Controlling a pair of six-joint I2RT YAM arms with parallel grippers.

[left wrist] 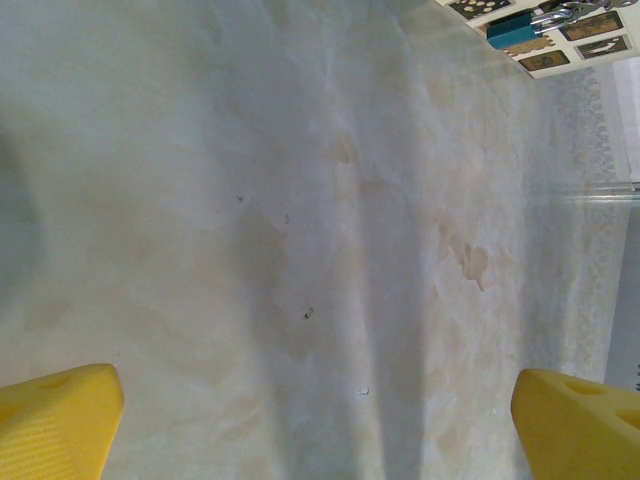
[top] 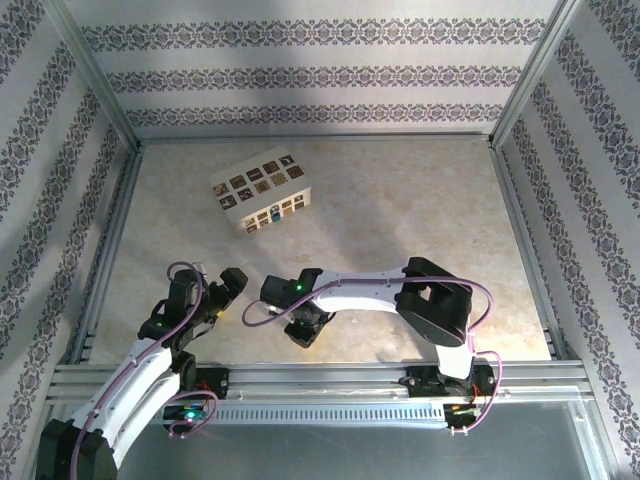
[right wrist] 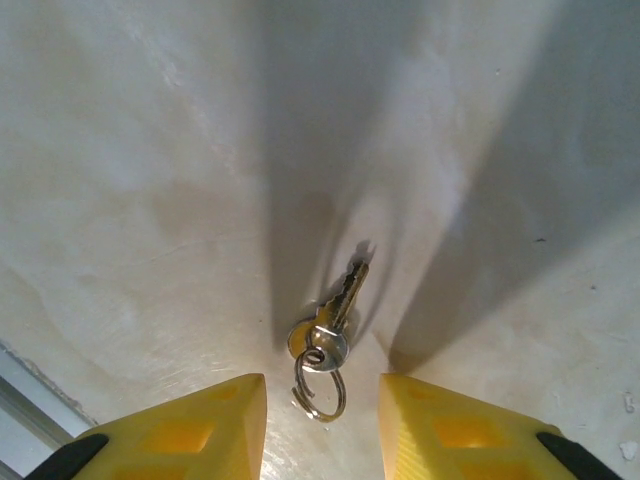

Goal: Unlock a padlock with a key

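Note:
The key (right wrist: 341, 303), small and silvery with a wire ring (right wrist: 321, 384) through its head, lies flat on the pale table. My right gripper (right wrist: 322, 425) is open just above it, and its yellow fingers (right wrist: 190, 430) stand on either side of the ring without touching it. The padlock (left wrist: 514, 29), with a blue body and a silvery shackle, rests against the cream tiled box (left wrist: 592, 25), far ahead of my left gripper (left wrist: 318, 430). That gripper is wide open over bare table. From above, the padlock (top: 274, 213) sits at the box's near face, with the left gripper (top: 230, 288) and right gripper (top: 305, 328) near the front.
The cream box (top: 262, 190) with dark square tiles stands at the back left of the table. Metal rails (top: 320, 378) frame the table, with patterned walls behind them. Purple cables (top: 262, 312) loop off both wrists.

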